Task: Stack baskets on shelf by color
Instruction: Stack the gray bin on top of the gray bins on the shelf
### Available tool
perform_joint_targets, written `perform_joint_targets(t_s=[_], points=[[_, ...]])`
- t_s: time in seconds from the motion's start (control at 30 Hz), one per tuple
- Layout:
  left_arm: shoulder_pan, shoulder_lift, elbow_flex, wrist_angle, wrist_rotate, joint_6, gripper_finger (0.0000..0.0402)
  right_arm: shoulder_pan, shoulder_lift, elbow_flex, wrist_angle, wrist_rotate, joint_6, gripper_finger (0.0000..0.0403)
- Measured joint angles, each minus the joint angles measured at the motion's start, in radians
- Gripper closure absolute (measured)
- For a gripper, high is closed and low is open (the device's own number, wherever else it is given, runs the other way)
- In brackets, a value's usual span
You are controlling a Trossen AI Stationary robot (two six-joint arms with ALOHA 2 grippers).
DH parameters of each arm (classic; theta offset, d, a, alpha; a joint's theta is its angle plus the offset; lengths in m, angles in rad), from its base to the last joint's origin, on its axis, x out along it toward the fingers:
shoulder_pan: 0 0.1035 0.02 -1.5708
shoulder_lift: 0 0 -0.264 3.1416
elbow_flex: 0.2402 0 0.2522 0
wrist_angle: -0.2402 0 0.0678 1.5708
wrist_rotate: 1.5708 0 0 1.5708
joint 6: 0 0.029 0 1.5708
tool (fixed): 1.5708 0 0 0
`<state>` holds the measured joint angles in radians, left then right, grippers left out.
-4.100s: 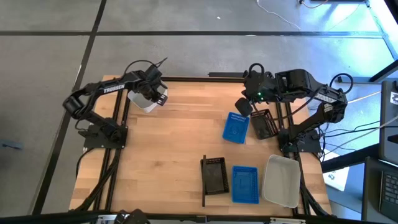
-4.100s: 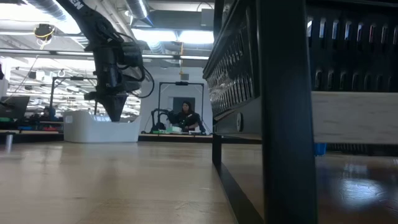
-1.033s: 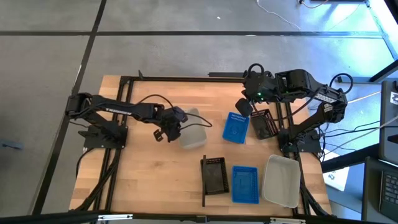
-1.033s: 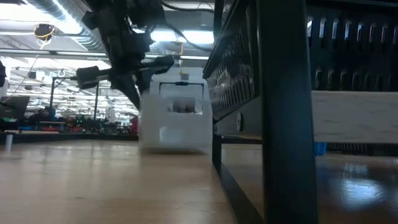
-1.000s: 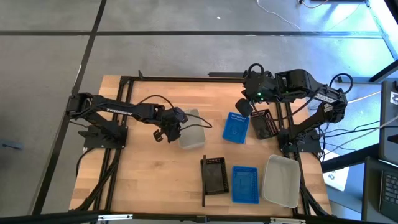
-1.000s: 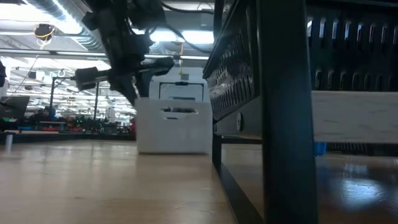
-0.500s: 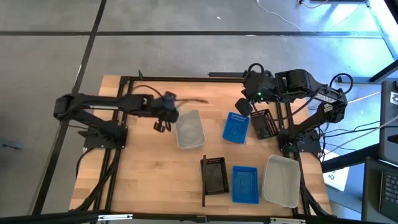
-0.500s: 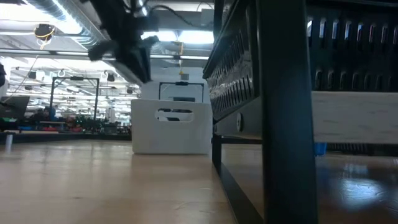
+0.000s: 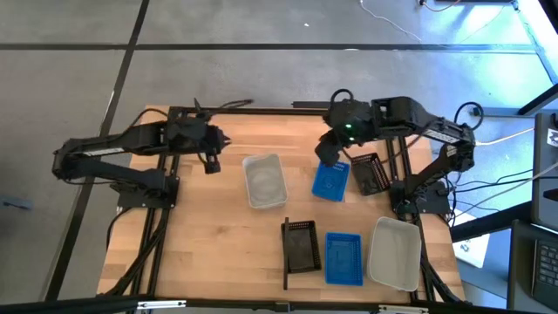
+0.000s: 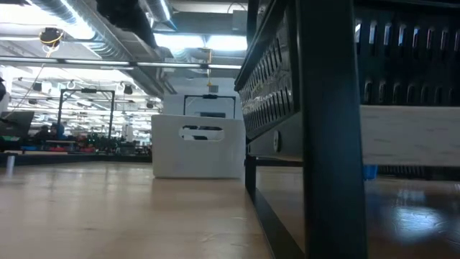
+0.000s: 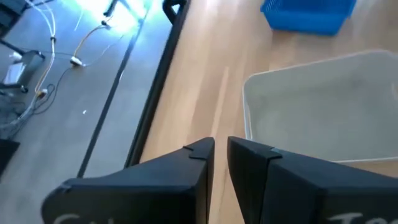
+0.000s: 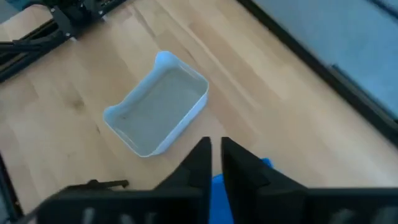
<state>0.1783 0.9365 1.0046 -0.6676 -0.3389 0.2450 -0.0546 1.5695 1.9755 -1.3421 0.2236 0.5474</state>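
A translucent white basket (image 9: pixel 265 180) (image 10: pixel 198 147) stands upright on its base mid-table, untouched. My left gripper (image 9: pixel 209 162) (image 11: pixel 221 149) hangs left of it and above the table, open by a narrow gap and holding nothing. My right gripper (image 9: pixel 327 153) (image 12: pixel 216 149), also open by a narrow gap, hovers above the far end of a blue basket (image 9: pixel 331 180). A black slotted basket (image 9: pixel 370 173) sits beside that. On the shelf, by its black bar (image 9: pixel 285 255) at the near edge, stand a black basket (image 9: pixel 302 244), a blue one (image 9: pixel 343 258) and a white one (image 9: pixel 394 253).
The right arm's base and cables (image 9: pixel 427 192) crowd the table's right side. Bare tabletop (image 9: pixel 209 235) lies on the near left. In the low view the shelf's dark frame (image 10: pixel 316 129) fills the foreground on the right.
My left gripper has drawn away from the white basket, rising and going toward the table's far left while rolling its wrist. The basket has settled upright on the table and stays there. My right gripper has shifted a little toward the table's left.
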Motion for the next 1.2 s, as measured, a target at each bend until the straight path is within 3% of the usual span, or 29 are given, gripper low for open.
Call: perform_joint_targets(t_s=[0.2,0.33,0.67,1.2], points=[[0.0,-0.059,0.0,-0.007,0.0,-0.06,0.0365,-0.049,0.089,0.0,0.017,-0.074,0.247,0.0309],[0.0,-0.076,0.0,-0.007,0.0,-0.055,0.0365,-0.075,0.158,0.0,0.031,-0.134,0.369,0.0295],[0.0,-0.074,0.0,-0.007,0.0,-0.031,0.0365,-0.078,0.345,0.0,0.136,-0.35,0.395,0.0293],[0.0,-0.081,0.0,-0.007,0.0,0.001,0.0365,-0.114,0.544,-0.001,0.156,-0.377,0.411,0.0292]])
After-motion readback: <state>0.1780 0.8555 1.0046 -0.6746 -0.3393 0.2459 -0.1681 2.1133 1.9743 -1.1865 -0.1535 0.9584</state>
